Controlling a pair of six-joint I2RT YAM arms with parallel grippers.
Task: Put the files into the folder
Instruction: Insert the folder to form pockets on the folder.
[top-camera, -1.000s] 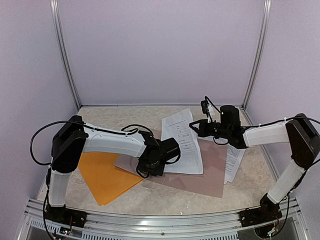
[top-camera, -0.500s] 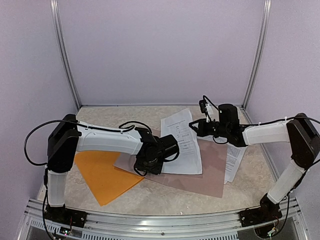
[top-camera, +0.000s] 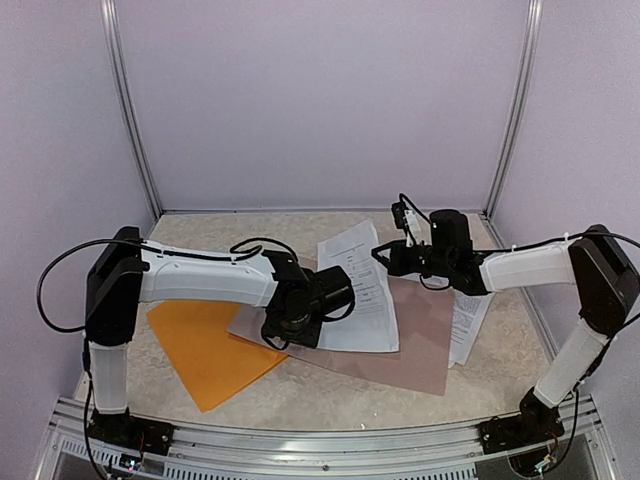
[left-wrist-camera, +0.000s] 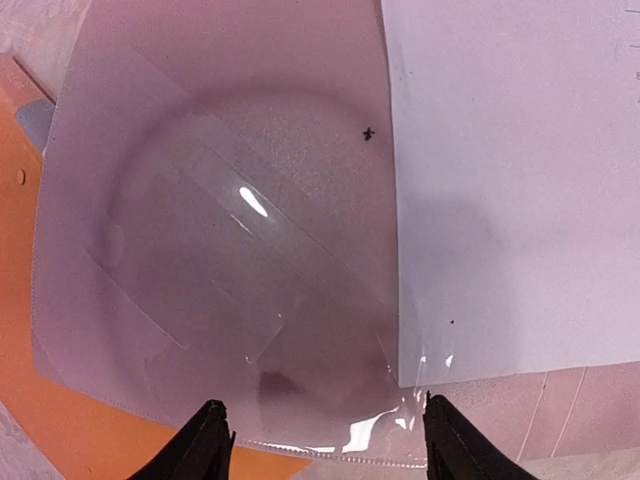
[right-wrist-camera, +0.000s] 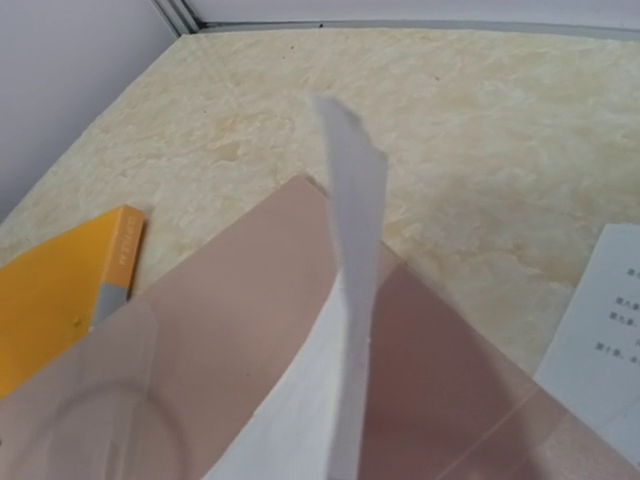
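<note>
— While that left arm is stretched out over the middle of the table (top-camera: 200, 240), what are its fingers doing?

— The left fingers (top-camera: 295, 330) are spread apart, tips pointing down over a clear plastic flap (left-wrist-camera: 230, 250), and they grip nothing. The flap lies flat below them.

— And the folder?

— The folder (top-camera: 205, 355) is flat on the table in the middle, pinkish-brown and open; another, at the left, is orange, with a grey strip at one end. Part of it is under the left arm. One edge of the flap overlaps the orange; the rest lies over the open folder.

— Where are the files, then?

— Not in the folder. One sheet (top-camera: 362, 290) lies on the open folder, just beside the flap, its near corner close to the left fingertips. A second sheet (top-camera: 468, 325) pokes out from under the open folder's right edge.

— Has the right arm got anything?

— The right fingers (top-camera: 383, 253) are clenched at the far corner of the first sheet. From that wrist the paper curls up off the open folder in a narrow strip towards the camera, so they look pinched on it, though the fingertips themselves are out of that camera's view.
</note>
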